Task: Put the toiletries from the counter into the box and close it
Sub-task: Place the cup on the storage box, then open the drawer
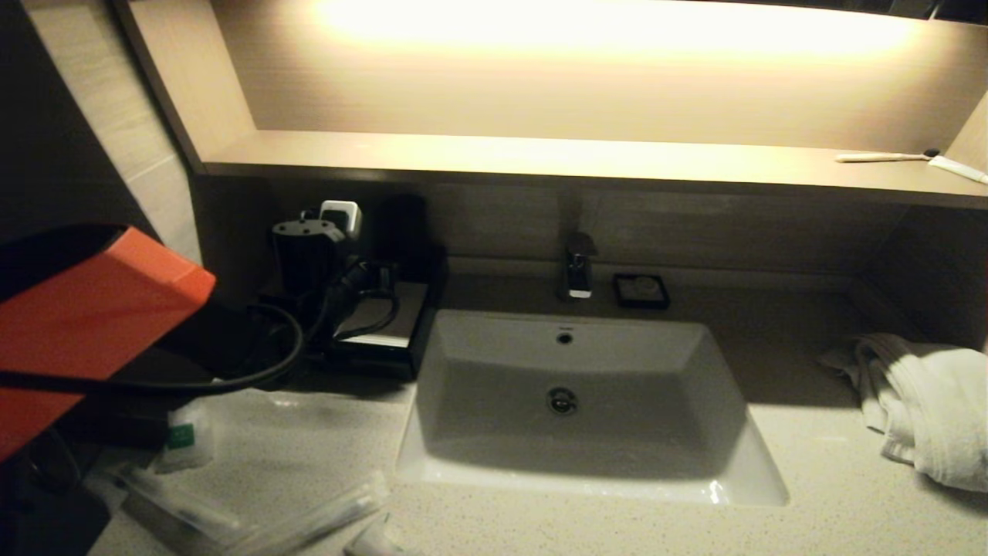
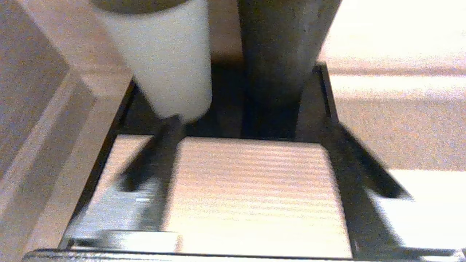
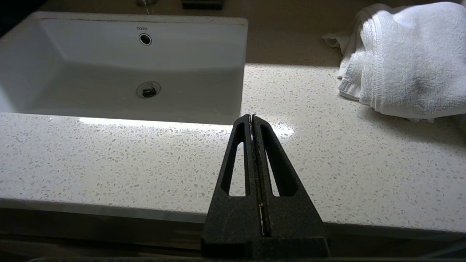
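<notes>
Your left arm (image 1: 85, 324) fills the left edge of the head view, its orange housing raised above the lower-left counter (image 1: 810, 510). Its gripper cannot be made out there, and the left wrist view shows two dark prongs spread over a pale ribbed surface inside a dark-rimmed tray, with a white cup and a dark cup beyond; the fingers are open. The toiletries (image 1: 255, 525), clear-wrapped long packets and a small sachet with a green label (image 1: 184, 442), lie at the bottom left of the head view, just beneath and in front of that arm. The long packets run diagonally, one rising toward the sink (image 1: 571, 401), the other sloping down toward it. No box is clearly identifiable.

Your right gripper (image 3: 252, 120) sits pressed shut and empty, parked over the near counter edge, with the sink to one side and the white towel (image 3: 404, 54) to the other, well apart from the packets. So the left arm is nearer; approach across each packet's long axis.
</notes>
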`<state>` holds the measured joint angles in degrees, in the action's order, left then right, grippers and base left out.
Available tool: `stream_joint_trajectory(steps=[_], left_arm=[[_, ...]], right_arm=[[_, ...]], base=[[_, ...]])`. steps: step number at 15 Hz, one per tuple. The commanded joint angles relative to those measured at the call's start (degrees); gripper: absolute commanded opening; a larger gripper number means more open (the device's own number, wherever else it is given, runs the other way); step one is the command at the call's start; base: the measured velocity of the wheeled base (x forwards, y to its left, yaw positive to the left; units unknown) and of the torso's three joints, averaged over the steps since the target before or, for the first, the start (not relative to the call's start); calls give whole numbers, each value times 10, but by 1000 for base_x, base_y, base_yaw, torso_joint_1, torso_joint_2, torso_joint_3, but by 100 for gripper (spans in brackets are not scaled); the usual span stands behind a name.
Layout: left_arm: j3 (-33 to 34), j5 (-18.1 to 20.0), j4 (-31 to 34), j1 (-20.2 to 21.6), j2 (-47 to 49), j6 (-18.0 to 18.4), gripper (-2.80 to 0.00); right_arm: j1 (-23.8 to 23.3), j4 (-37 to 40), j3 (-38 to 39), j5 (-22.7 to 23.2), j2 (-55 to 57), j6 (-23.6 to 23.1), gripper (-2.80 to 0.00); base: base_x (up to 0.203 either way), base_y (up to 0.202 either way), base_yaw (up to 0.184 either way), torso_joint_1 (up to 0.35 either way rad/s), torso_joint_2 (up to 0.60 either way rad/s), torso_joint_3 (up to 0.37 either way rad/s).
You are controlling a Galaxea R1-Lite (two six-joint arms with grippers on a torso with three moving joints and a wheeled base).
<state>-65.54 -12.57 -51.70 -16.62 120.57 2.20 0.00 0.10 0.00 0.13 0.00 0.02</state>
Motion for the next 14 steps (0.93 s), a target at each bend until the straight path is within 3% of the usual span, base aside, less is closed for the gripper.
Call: stream_joint_trajectory(steps=[1, 14], left_arm=[[39, -1, -7, 1, -40, -9, -280], [372, -4, -18, 3, -282, -20, -280]], right_arm=[[0, 0, 0, 0, 0, 0, -280], [0, 1, 0, 0, 0, 0, -280]], base=[[0, 0, 0, 0, 0, 0], [0, 0, 0, 0, 0, 0]])
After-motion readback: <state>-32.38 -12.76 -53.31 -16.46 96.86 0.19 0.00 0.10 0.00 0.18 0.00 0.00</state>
